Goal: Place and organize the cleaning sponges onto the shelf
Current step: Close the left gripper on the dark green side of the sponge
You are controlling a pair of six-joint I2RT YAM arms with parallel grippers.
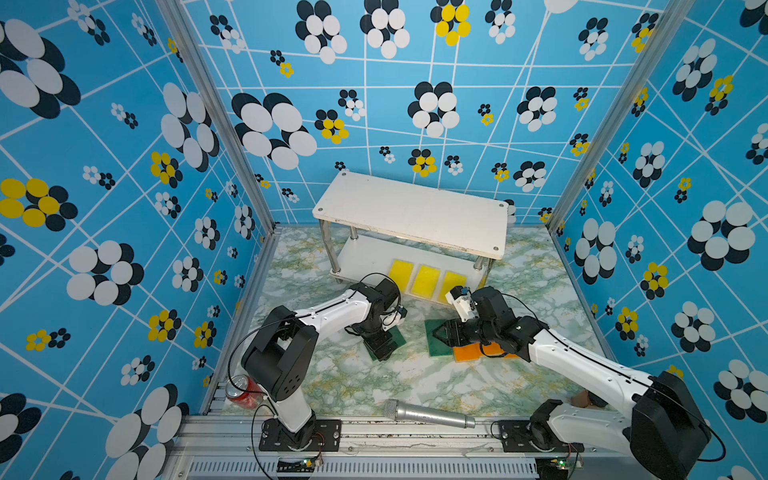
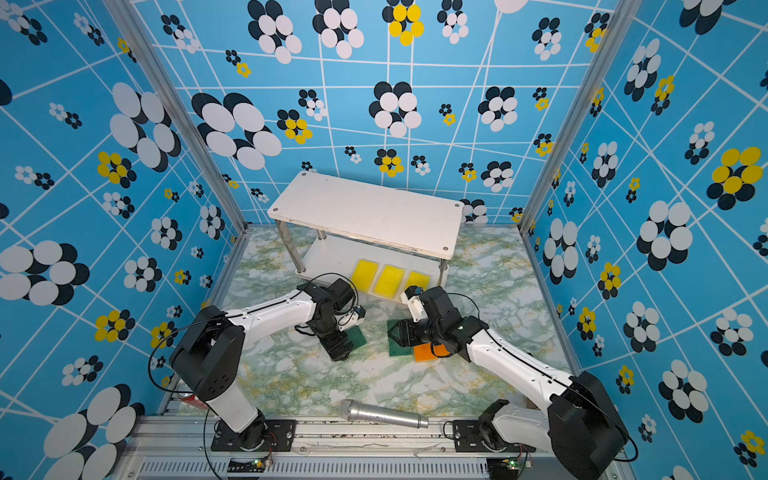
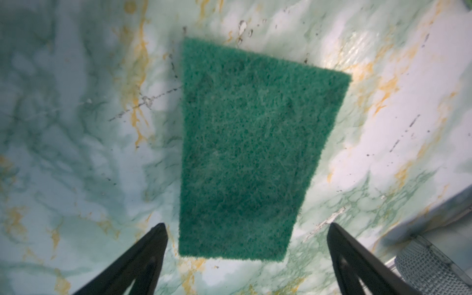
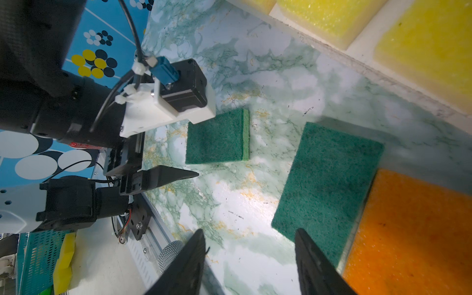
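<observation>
green scouring fibre fills the left wrist view: a dark green rectangular sponge (image 3: 255,148) lies flat on the marbled surface (image 3: 76,153). its long axis runs straight away from the left gripper (image 3: 246,224), and its near short end sits between the two black fingers (image 3: 153,245). those jaws stand wide and empty, astride its width, so a squeeze across the short side looks like the next move.

in the right wrist view the right gripper (image 4: 249,231) has its jaws about half apart, with only bare surface between them. a second dark green sponge (image 4: 329,189) lies mostly beyond one finger, skewed to the jaw line, with an orange foam sponge (image 4: 413,229) just beside its far long edge. this view alone shows the first sponge's paler foam edge.

in both top views the wrists hide the jaws. both green sponges lie near the surface's middle, one under each arm, before the white two-tier shelf (image 1: 411,212). three yellow sponges (image 1: 428,280) sit in a row along the front edge of its lower board.
</observation>
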